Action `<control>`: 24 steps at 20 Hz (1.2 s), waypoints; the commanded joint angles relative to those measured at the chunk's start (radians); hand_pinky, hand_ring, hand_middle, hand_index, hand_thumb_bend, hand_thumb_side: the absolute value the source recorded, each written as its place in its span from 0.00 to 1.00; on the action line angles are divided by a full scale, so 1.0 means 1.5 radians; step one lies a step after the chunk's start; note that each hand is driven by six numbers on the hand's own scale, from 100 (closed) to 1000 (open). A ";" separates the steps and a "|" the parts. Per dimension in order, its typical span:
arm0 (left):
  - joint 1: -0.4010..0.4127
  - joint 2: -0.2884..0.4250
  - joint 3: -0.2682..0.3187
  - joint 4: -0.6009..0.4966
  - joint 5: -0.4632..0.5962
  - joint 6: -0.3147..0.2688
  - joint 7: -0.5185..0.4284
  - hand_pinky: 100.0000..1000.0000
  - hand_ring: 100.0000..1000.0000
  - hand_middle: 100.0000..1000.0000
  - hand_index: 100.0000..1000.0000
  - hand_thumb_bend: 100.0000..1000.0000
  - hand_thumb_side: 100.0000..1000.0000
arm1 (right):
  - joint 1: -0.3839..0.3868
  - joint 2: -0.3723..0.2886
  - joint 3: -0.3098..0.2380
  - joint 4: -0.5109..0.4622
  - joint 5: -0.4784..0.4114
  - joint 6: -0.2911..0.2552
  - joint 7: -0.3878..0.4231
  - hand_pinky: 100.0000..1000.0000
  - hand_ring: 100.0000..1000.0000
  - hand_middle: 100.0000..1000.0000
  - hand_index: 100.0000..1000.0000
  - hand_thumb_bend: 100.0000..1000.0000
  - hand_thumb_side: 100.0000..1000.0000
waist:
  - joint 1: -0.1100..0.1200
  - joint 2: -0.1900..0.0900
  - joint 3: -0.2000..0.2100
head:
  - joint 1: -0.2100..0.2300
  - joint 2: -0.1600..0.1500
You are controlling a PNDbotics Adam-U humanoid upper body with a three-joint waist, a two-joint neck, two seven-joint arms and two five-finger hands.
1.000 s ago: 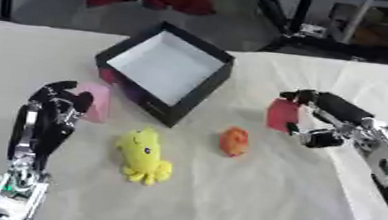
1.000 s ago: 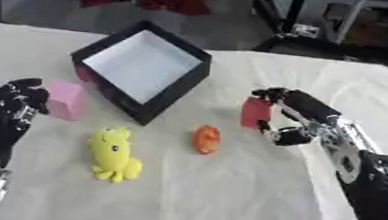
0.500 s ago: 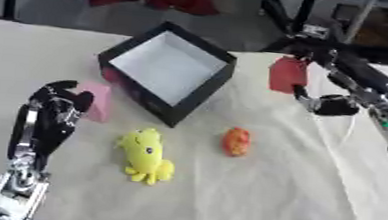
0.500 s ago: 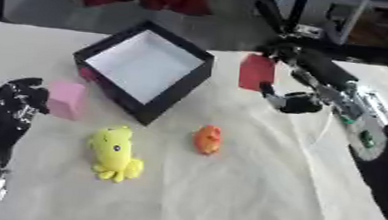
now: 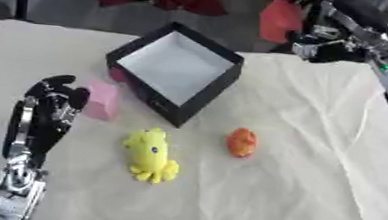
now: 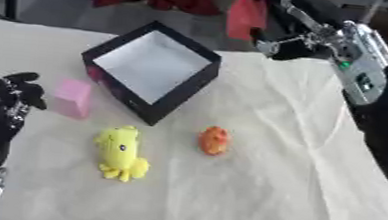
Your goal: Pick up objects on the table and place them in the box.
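Left eye view: one box, four objects.

1. Table cover: cream cloth, matt, creased.
2. Box: matt black outside, smooth white lining like card.
3. Yellow toy at 6 o'clock of the box: soft plush, matt.
4. Pink block at 9 o'clock: matt, foam-like.
5. Orange toy: matt, slightly bumpy.
6. Right hand: black plastic, silver metal joints, some sheen.
7. Red block: matt.
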 commanded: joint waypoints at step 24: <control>-0.062 -0.032 -0.032 -0.026 0.009 -0.003 -0.035 0.62 0.36 0.43 0.69 0.87 0.66 | -0.066 0.121 -0.030 0.184 0.099 0.040 -0.074 0.84 0.74 0.63 0.97 0.00 0.12 | 0.022 0.034 0.076 | -0.067 -0.001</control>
